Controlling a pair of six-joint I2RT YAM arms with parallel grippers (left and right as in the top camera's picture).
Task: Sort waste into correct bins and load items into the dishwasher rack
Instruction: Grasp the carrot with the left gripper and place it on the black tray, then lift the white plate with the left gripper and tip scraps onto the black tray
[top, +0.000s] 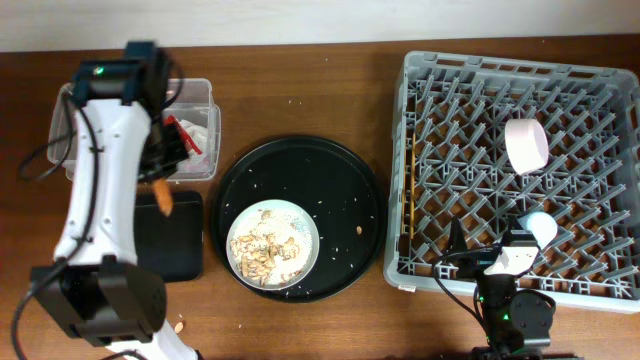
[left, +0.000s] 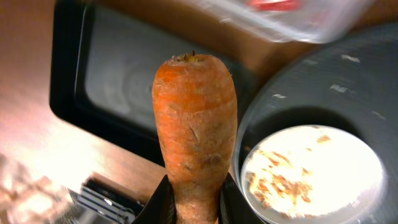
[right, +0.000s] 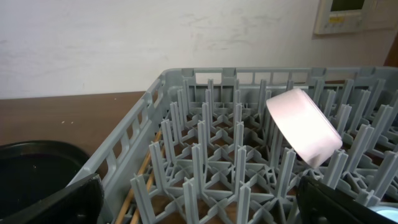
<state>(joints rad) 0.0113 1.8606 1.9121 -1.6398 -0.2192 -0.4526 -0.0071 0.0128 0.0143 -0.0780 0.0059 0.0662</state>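
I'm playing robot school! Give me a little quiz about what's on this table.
1. True or false: the white bowl is inside the grey rack.
2. What is the left end effector gripping?
A) an orange carrot
B) a fork
C) a sponge
3. Fill in the gap: the pale plate sits on the big round tray, and that tray's colour is ____.

Key: 1 true; 2 A; 3 black.
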